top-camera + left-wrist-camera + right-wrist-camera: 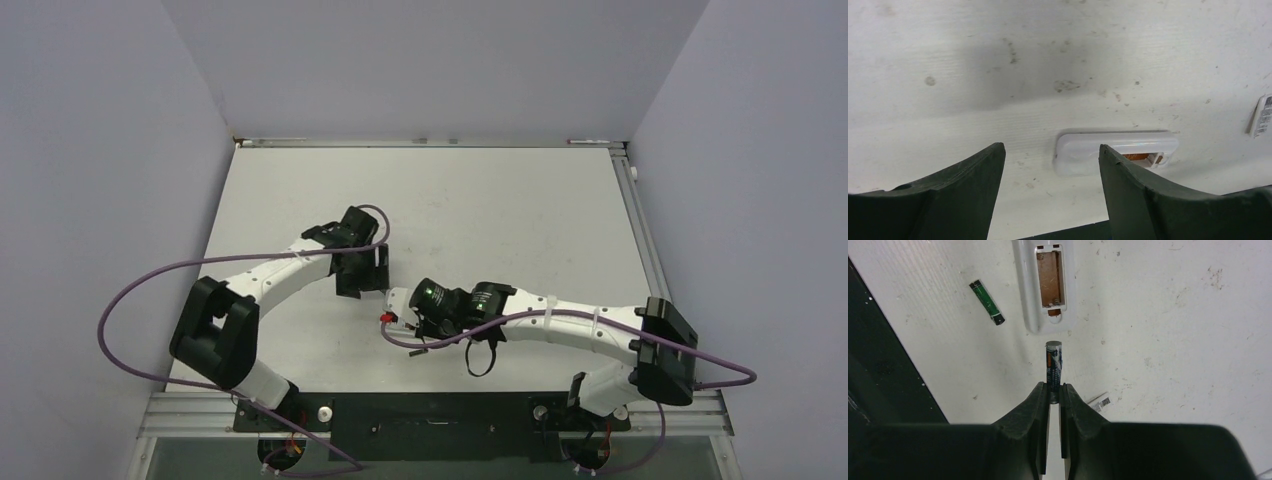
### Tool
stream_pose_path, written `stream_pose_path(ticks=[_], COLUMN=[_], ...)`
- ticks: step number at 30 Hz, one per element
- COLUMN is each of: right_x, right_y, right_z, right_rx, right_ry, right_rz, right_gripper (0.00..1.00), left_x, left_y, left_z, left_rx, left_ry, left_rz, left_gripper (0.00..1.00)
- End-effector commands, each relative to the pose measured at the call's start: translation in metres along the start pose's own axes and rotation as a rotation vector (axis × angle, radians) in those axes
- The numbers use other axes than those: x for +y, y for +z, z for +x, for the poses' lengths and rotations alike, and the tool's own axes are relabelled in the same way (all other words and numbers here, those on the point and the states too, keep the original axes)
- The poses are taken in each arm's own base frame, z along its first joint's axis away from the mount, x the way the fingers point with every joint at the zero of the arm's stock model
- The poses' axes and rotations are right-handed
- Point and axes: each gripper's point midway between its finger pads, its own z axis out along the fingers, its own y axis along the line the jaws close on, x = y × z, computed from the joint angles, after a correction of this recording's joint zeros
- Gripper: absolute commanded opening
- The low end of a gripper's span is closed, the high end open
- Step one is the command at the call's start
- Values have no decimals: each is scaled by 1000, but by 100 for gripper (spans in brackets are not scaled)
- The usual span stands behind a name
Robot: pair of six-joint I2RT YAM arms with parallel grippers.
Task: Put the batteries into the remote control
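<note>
Right wrist, right jaws pinching battery (1053, 362) near remote control (1029, 300), its slot (1050, 277) uncovered, left jaws spread.

Glossy white plastic remote control (1079, 151)

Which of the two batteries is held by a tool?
The blue-labelled battery, pinched in the right tool; the green battery lies loose on the table.

The remote control (1044, 287) lies slot-up on the counter (1173, 340), about midway between its side edges and nearer the front edge. A loose battery (987, 302) lies just beside the remote's long side. A second battery (1053, 362), in the right gripper (1052, 387), points at the remote's end, seemingly just short of touching.
</note>
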Motion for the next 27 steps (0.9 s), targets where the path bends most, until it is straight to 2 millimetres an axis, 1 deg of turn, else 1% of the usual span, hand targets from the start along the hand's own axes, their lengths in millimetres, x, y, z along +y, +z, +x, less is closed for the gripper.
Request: stream_pose_path(ticks=[1,4,7,12,19,27], right_x=[-13,-15,-15,-16,-17,-17], right_y=[2,11,19,30,46,58], right_z=[-21,-21,-22,-25,-25,-30], right_rx=[-58,-46,-32,-19,21,51], right_ry=[-74,-131,-154,-177,-191,-190], right_rz=[-23,-41,-76,-110,-132,-149], right_gripper=[8,8,8,8,8,8], left_x=[8,11,16,25,41,42], left_y=[-19,-29,-32,-35,-35,-35], left_z=[-8,-10,-7,-4,-5,-9], left_rx=[-37,-59,-56,-58,-74,-77], left_ry=[-86,-103,-104,-110,-126,-143], left_rz=[95,117,114,123,107,131], left_gripper=[66,67,67,68,68,69])
